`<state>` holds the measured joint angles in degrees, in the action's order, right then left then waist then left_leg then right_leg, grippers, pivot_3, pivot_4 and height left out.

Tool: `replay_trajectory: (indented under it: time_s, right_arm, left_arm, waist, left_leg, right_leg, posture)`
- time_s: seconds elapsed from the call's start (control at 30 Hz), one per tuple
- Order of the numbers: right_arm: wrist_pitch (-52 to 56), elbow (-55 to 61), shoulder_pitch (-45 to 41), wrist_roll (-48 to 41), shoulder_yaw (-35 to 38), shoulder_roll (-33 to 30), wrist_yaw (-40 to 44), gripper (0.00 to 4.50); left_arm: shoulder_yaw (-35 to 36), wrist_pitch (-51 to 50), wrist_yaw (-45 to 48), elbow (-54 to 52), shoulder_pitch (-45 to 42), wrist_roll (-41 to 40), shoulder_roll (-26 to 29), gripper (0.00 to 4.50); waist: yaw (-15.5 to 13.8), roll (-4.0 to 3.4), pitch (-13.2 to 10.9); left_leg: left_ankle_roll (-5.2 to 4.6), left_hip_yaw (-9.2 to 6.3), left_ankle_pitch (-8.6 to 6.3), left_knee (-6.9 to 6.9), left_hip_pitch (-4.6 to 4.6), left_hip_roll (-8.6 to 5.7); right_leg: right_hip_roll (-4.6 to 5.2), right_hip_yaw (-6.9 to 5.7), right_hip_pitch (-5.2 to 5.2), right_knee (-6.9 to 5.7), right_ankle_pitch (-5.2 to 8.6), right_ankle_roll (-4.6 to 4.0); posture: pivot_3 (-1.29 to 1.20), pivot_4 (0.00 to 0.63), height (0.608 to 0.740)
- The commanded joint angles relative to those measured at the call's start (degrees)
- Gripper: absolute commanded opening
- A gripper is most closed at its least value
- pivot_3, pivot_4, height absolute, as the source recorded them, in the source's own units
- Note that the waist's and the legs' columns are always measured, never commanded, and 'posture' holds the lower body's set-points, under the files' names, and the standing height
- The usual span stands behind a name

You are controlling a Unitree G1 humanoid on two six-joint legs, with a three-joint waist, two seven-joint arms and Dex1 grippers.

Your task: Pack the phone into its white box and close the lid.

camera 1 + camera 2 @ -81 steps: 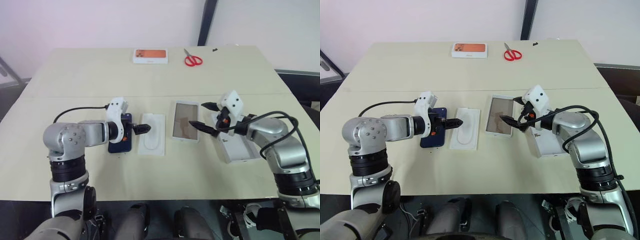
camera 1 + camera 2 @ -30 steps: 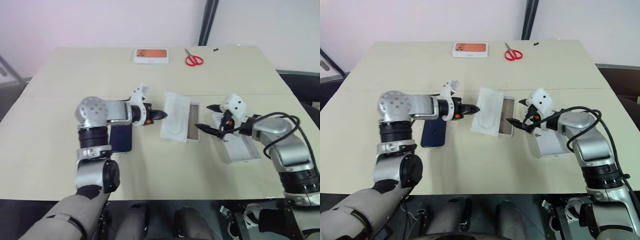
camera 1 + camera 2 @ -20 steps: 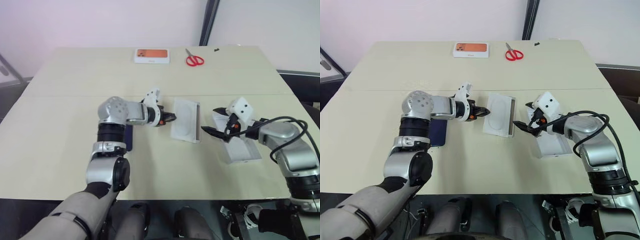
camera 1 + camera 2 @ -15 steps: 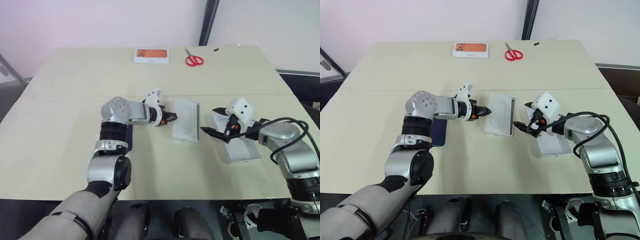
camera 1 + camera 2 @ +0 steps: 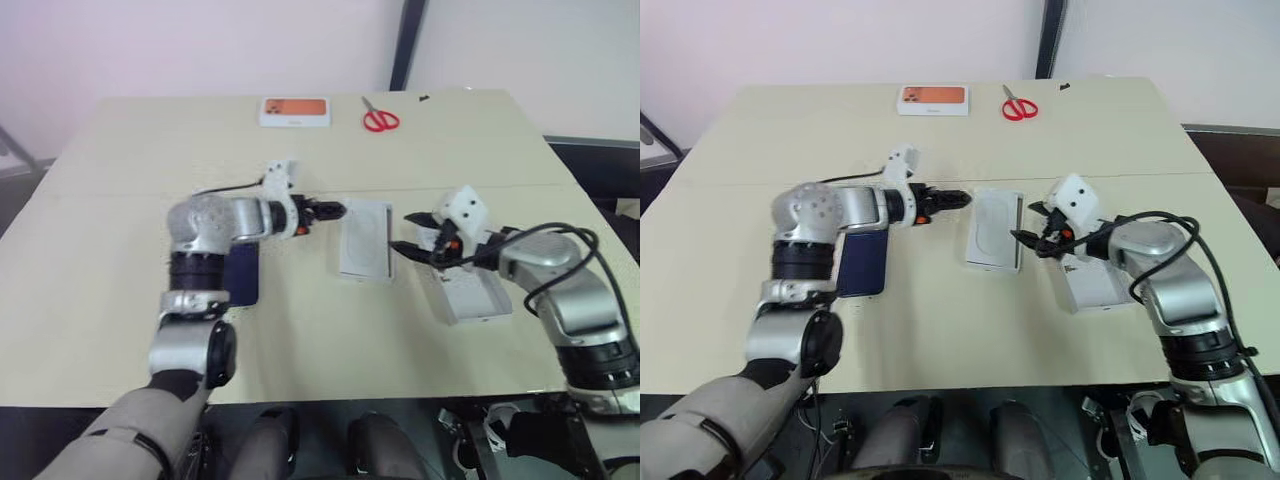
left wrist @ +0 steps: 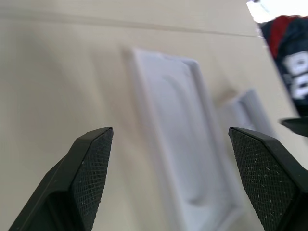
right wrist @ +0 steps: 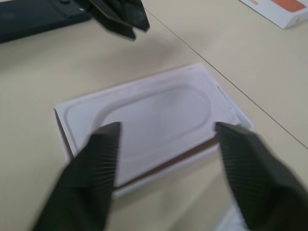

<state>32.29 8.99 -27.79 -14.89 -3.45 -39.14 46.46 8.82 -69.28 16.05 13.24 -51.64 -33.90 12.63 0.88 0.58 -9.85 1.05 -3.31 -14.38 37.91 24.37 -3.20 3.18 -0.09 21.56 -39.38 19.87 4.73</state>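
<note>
2 grippers: left gripper (image 5: 335,209) released, jaws wide; right gripper (image 5: 405,232) half-parted, grasping nothing.
Change: flat white insert with oval outline (image 5: 992,226), earlier at 9 o'clock of shallow white cardboard tray (image 7: 144,173), now laid upon it.
Phone: slim dark navy-blue smartphone (image 5: 862,263) unpacked, 9 o'clock of tray.
Lid: white rectangular lid (image 5: 1088,283) at 3 o'clock, off.
Meaning: insert judged part of packing.

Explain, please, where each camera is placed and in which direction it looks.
Left eye and right eye views: on the head, looking forward and down over the table; both arms show, with the left gripper and right gripper.
Left wrist view: on the left wrist, looking along its open fingers at the white insert.
Right wrist view: on the right wrist, looking between its fingers at that insert.
Shared: all views show the insert lying on the white box.
</note>
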Motion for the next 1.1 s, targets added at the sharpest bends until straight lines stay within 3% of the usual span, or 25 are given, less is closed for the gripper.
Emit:
replay_trajectory:
  time_s: [0.03, 0.1, 0.2, 0.4, 0.63, 1.1]
  right_arm:
    - [1.29, -1.28, -4.26, 3.37, -3.26, 2.27, -3.07, 1.08]
    - [1.83, -5.28, -7.11, 6.97, -5.74, 4.65, -6.57, 0.03]
    - [0.4, -10.37, -10.05, 11.79, -9.19, 6.96, -9.66, 0.03]
    - [-1.89, -21.24, -15.64, 15.71, -11.34, 13.36, -13.6, 0.03]
    - [-3.48, -30.26, -18.98, 19.18, -12.18, 18.74, -16.9, 0.03]
    - [-2.31, -28.0, -17.55, 26.83, -13.68, 15.05, -17.51, 0.03]
  left_arm:
    - [-5.92, 9.67, 6.88, -9.96, 6.01, 4.59, 7.08, 4.0]
    - [-11.03, 19.13, 11.6, -14.16, 12.07, 10.28, 13.54, 4.0]
    - [-13.78, 30.45, 17.78, -18.54, 19.36, 14.25, 19.43, 4.0]
    - [-8.52, 41.25, 27.16, -25.47, 30.89, 11.75, 23.67, 4.0]
    - [-4.95, 40.64, 30.37, -31.34, 37.09, 7.39, 24.66, 4.0]
    - [-3.88, 39.5, 29.36, -35.13, 41.04, 5.34, 24.5, 4.0]
  waist:
    - [0.06, -0.02, 0.0]
    - [0.06, -0.02, 0.0]
    - [-0.27, -0.03, 0.0]
    - [-0.95, -0.03, -0.01]
    - [-0.25, -0.05, -0.01]
    - [-0.02, -0.06, 0.0]
  left_leg:
    - [0.01, 0.0, 0.01, -0.03, 0.0, 0.01]
    - [0.02, -0.01, 0.01, -0.02, 0.01, 0.01]
    - [0.01, 0.01, 0.01, -0.05, 0.01, 0.0]
    - [-0.01, -0.01, -0.01, 0.0, 0.09, -0.01]
    - [-0.01, -0.03, 0.0, -0.07, 0.08, -0.01]
    - [-0.02, -0.02, -0.01, -0.08, 0.05, 0.0]
  right_leg:
    - [-0.02, 0.03, 0.03, 0.0, 0.0, -0.01]
    - [-0.01, 0.03, 0.05, 0.0, 0.0, -0.01]
    - [0.0, 0.07, 0.06, 0.04, 0.0, -0.03]
    - [0.04, 0.03, 0.04, 0.12, 0.0, -0.04]
    - [0.03, 0.02, 0.1, 0.05, 0.0, -0.04]
    - [0.01, 0.03, 0.1, -0.01, 0.0, -0.04]
  posture:
    - [0.0, 0.15, 0.74]
    - [0.0, 0.15, 0.74]
    - [0.0, 0.15, 0.74]
    - [0.0, 0.15, 0.74]
    - [0.0, 0.15, 0.74]
    - [0.0, 0.15, 0.74]
